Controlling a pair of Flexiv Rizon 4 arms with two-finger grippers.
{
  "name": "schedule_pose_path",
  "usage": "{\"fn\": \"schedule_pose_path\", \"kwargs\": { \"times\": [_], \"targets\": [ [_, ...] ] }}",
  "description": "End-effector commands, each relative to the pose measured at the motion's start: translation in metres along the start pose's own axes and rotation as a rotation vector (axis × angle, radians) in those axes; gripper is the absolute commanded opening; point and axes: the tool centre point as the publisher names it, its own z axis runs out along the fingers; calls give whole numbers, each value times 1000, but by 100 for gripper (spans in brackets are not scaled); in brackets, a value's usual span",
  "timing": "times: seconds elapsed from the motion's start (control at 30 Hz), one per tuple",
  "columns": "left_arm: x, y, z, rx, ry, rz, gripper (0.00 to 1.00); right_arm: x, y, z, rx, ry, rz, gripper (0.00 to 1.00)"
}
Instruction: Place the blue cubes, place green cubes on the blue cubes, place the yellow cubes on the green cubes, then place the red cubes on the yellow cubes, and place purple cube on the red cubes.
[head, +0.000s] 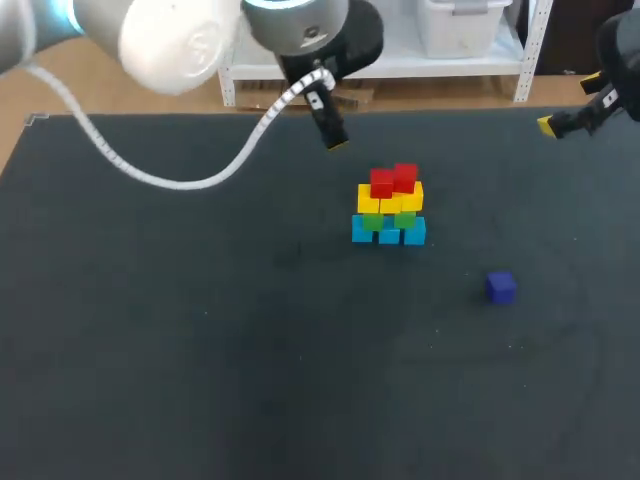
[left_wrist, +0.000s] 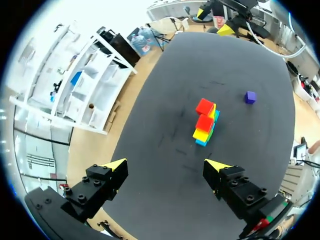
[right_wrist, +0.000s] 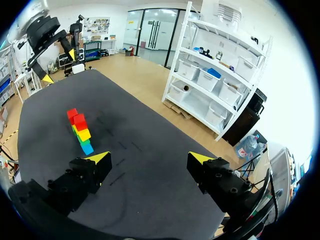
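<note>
A blue-green-yellow-red stack (head: 389, 207) stands central on the table (head: 200, 350), 1 purple cube (head: 500, 287) lies apart, likely last to go on, and left claw (left_wrist: 166, 165) and right claw (right_wrist: 149, 158) hang released, empty.

In the head view, the black right arm (head: 618, 55) is cut off by the edge, and both yellow tips of its fingers (head: 547, 126) show. The small green cubes (head: 372, 223) peek out as thin strips between the yellow cubes (head: 390, 205) and the blue cubes (head: 388, 235). In both wrist views the stack of coloured cubes (left_wrist: 205, 122) is seen at an angle that hides some of its cubes. Its back side is hidden in the head view.
</note>
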Motion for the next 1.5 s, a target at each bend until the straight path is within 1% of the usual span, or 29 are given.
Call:
{"fn": "schedule_pose_path", "kwargs": {
  "times": [0.03,0.23,0.4,0.7,0.77,0.8,0.9,1.03,1.1,1.13,1.17,1.2,1.5],
  "targets": [
    [20,-3,-8,-68,-89,-20,100,0,4,-2,53,3,2,100],
    [37,3,-13,-126,-89,-87,100,0,4,-2,53,3,2,100],
    [50,7,-14,-175,-56,-152,100,0,4,-2,53,3,2,100],
    [72,9,-12,-201,-39,-269,100,0,4,-2,53,3,2,100],
    [77,11,-11,-212,-7,-303,100,0,4,-2,53,3,2,100],
    [78,11,-11,-221,-16,-302,100,0,4,-2,53,3,2,100],
    [77,14,-10,-213,-45,-297,100,0,4,-2,53,3,2,100],
    [79,24,-8,-208,-75,-313,100,0,4,-2,53,3,2,100],
    [80,28,-8,-206,-61,-317,100,0,4,-2,53,3,2,100],
    [80,29,-8,-191,-66,-318,100,0,4,-2,53,3,2,100],
    [79,30,-8,-181,-36,-287,100,0,4,-2,53,3,2,100],
    [75,29,-6,-157,51,-212,100,0,4,-2,53,3,2,100],
    [75,29,-6,-157,51,-212,100,0,4,-2,53,3,2,100]
  ]
}}
